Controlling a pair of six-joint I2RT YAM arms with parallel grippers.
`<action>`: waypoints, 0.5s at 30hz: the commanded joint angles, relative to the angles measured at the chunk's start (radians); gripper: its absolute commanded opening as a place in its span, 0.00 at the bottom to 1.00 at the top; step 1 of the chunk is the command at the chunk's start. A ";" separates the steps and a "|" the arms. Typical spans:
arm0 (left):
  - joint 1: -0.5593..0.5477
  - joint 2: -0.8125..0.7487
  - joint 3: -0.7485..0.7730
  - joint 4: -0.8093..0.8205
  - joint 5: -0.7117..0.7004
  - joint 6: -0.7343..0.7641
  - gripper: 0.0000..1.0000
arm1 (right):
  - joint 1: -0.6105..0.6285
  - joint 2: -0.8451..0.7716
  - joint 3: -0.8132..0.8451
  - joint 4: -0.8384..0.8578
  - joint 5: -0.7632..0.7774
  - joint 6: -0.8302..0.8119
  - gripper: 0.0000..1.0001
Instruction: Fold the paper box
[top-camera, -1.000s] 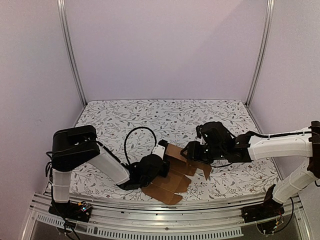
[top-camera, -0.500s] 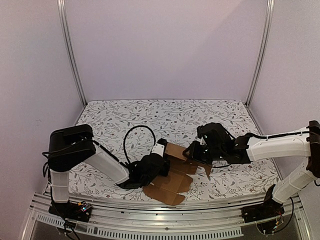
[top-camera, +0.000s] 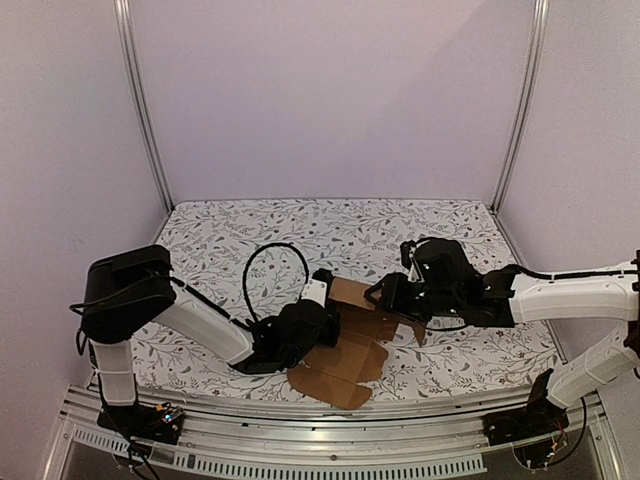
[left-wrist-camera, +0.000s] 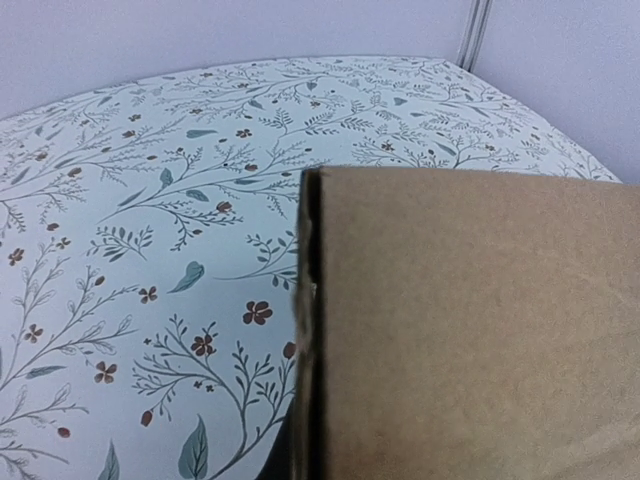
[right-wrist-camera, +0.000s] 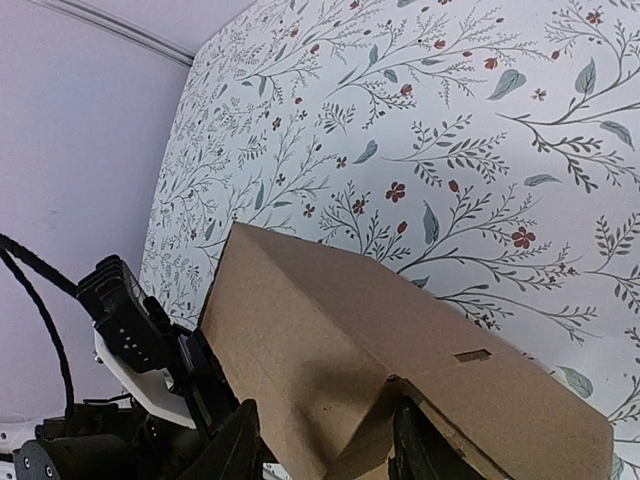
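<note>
Seemingly, paper box (right-wrist-camera: 330, 340) inside end effector (right-wrist-camera: 325, 455).

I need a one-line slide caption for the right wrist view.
Right claw straddling the near edge of the partly folded paper box on a flower-print table.

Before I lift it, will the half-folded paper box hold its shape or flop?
Probably floppy: the paper box is thin creased cardboard, one panel raised, other flaps lying flat on the table, so they may swing at the folds. Likely light for its size. The matte surface should grip fairly well.
</note>
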 joint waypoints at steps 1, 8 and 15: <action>-0.002 -0.040 0.022 -0.034 -0.026 0.013 0.00 | 0.006 -0.090 0.015 -0.073 -0.009 -0.062 0.45; 0.051 -0.102 0.009 -0.055 -0.001 0.018 0.00 | 0.006 -0.260 0.033 -0.211 -0.005 -0.151 0.53; 0.104 -0.184 -0.006 -0.085 0.070 -0.007 0.00 | 0.007 -0.479 -0.004 -0.315 0.097 -0.232 0.55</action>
